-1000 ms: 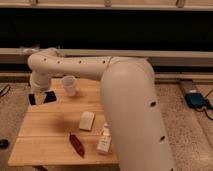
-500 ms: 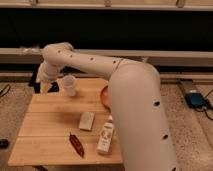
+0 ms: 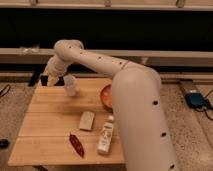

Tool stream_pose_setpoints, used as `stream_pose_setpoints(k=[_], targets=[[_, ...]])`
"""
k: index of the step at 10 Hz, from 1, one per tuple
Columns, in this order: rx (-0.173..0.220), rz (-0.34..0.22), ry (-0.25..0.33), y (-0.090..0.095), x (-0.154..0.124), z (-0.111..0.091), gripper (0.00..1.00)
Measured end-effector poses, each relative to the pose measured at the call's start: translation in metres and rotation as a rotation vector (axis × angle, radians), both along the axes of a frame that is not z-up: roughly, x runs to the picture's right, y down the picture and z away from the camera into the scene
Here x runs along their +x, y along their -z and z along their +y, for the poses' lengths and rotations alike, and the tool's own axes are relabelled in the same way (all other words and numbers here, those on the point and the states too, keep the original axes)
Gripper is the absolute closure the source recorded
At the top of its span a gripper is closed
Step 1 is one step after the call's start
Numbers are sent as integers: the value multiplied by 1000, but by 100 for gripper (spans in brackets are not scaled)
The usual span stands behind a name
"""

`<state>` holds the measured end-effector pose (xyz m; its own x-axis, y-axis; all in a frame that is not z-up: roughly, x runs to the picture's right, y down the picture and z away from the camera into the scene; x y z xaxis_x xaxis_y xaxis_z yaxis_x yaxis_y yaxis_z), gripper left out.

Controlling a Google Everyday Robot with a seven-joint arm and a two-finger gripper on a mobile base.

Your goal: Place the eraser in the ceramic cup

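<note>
My gripper [image 3: 40, 78] hangs over the back left corner of the wooden table [image 3: 50, 125], just left of the ceramic cup [image 3: 70, 85]. It is shut on a small black block, the eraser [image 3: 36, 80], which shows as a dark shape under the wrist, raised off the tabletop. The white cup stands upright near the table's back edge, a short way to the right of the gripper and apart from it. My white arm sweeps in from the lower right and covers the right side of the table.
An orange bowl [image 3: 104, 97] sits right of the cup, partly behind my arm. A pale tan block [image 3: 86, 120], a white bottle [image 3: 106, 135] lying down and a dark red chili-shaped item [image 3: 76, 145] lie towards the front.
The gripper has moved from the left edge, taking the black eraser with it, towards the back, beside the cup.
</note>
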<state>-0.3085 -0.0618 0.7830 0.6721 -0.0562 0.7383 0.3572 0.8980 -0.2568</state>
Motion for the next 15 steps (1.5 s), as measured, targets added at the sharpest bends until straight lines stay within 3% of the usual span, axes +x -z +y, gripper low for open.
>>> stream_pose_setpoints(k=[5,6,11,12,15], targets=[[-16,-7,-77,-24,14,-16,98],[-24,-2,-87,-29,16,-16,93],[-36,19,-122,-46,27,-21,41],[-36,15,-120,-46,26,-22,35],[-45,2,-116,-48,22,-20,34]])
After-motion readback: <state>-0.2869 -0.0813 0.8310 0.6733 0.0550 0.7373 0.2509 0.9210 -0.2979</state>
